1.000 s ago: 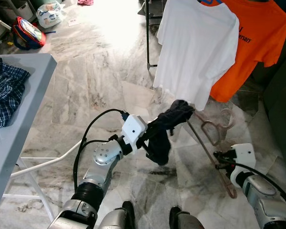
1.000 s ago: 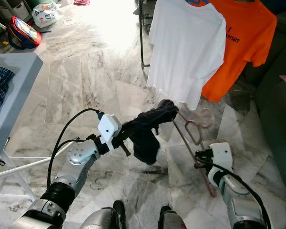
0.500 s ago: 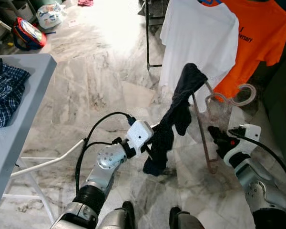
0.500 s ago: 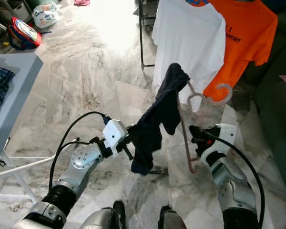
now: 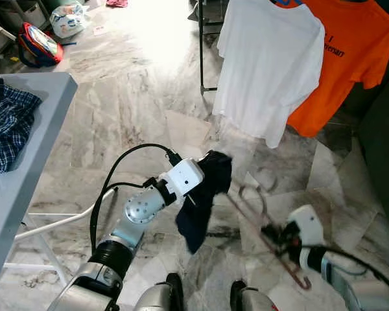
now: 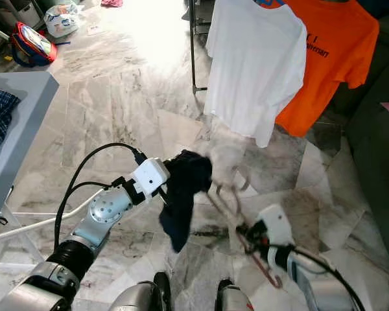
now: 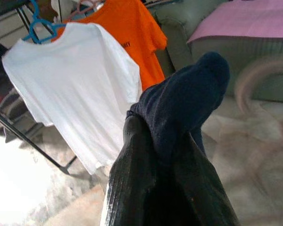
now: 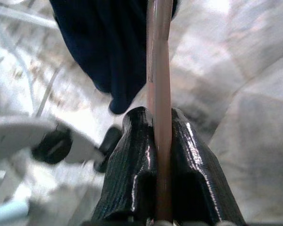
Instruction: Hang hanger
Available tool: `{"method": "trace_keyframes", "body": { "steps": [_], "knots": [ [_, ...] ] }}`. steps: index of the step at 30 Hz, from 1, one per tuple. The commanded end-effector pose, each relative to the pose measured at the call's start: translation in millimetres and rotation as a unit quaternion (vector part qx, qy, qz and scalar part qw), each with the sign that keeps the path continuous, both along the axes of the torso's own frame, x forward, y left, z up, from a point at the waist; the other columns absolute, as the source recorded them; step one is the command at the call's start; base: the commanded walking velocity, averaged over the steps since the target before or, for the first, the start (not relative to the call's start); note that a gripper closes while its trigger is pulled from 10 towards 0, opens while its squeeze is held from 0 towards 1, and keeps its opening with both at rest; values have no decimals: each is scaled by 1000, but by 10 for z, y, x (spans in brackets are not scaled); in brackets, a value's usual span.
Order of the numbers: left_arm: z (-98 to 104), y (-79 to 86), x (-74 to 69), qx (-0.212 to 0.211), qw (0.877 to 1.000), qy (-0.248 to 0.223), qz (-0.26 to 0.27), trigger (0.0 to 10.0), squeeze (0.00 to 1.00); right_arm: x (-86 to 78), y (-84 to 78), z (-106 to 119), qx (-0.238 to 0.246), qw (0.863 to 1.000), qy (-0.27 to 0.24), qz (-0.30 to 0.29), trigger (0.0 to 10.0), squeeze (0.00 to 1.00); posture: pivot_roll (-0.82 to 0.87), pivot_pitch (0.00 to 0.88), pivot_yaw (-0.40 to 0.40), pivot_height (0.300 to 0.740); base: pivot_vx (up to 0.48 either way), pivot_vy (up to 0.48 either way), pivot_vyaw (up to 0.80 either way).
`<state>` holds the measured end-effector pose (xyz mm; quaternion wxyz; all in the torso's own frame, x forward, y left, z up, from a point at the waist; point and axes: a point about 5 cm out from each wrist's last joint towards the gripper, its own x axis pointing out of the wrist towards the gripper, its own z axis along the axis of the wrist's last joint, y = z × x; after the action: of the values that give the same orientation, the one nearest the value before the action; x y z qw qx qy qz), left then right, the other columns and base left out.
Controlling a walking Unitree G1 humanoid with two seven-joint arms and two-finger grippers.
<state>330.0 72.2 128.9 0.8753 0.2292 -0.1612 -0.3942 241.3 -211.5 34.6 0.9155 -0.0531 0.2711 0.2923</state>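
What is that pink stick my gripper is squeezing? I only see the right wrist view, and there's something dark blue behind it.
Observer: It's a pink hanger. The right gripper holds it low over the marble floor, its hook end blurred.
Operator: And the blue thing?
Observer: A dark navy garment, pinched by the left gripper and drooping below it.
Operator: Where does the hanger go?
Observer: Probably on the rack ahead, where a white T-shirt and an orange T-shirt already hang side by side.
Operator: Any more clothes around?
Observer: Yes, a blue plaid cloth lies on the grey table to the robot's left.
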Motion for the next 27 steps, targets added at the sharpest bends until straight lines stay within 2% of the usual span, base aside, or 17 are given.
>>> {"method": "trace_keyframes", "body": {
  "steps": [1, 6, 9, 15, 16, 18, 20, 22, 27],
  "knots": [
    [51, -38, -5, 8, 1000, -23, -13, 10000, 0, -49, 37, -16, -8, 999, 7, 31, 10000, 0, -59, 248, 79, 740, 0, 0, 0],
    [30, -58, -20, 13, 999, -23, -24, 10000, 0, -154, 74, -71, -29, 996, 20, 83, 10000, 0, -58, 250, 80, 740, 0, 0, 0],
    [-6, -70, -42, 22, 999, -18, -38, 10000, 0, -167, 72, -72, -41, 995, 20, 94, 10000, 0, -58, 250, 81, 740, 0, 0, 0],
    [-15, -98, -68, 18, 998, -14, -51, 10000, 0, -124, 60, -53, -53, 994, 4, 91, 10000, 0, -58, 249, 81, 740, 0, 0, 0],
    [-16, -121, -82, 17, 998, -13, -60, 10000, 0, -35, 61, -9, -57, 996, -26, 70, 10000, 0, -59, 249, 81, 740, 0, 0, 0],
    [-16, -138, -94, 14, 997, -12, -69, 10000, 0, 24, 71, 33, -48, 996, -44, 57, 10000, 0, -60, 248, 82, 740, 0, 0, 0],
    [-18, -149, -106, 12, 997, -10, -76, 10000, 0, -4, 120, 52, -33, 995, -43, 80, 10000, 0, -60, 249, 83, 740, 0, 0, 0],
    [-45, -173, -135, 17, 995, 2, -97, 10000, 0, -121, 218, 45, -16, 990, -24, 136, 10000, 0, -61, 248, 83, 740, 0, 0, 0],
    [-68, -221, -183, 16, 992, 14, -121, 10000, 0, -128, 247, 68, -3, 989, -28, 143, 10000, 0, -62, 250, 83, 740, 0, 0, 0]
  ]
}}
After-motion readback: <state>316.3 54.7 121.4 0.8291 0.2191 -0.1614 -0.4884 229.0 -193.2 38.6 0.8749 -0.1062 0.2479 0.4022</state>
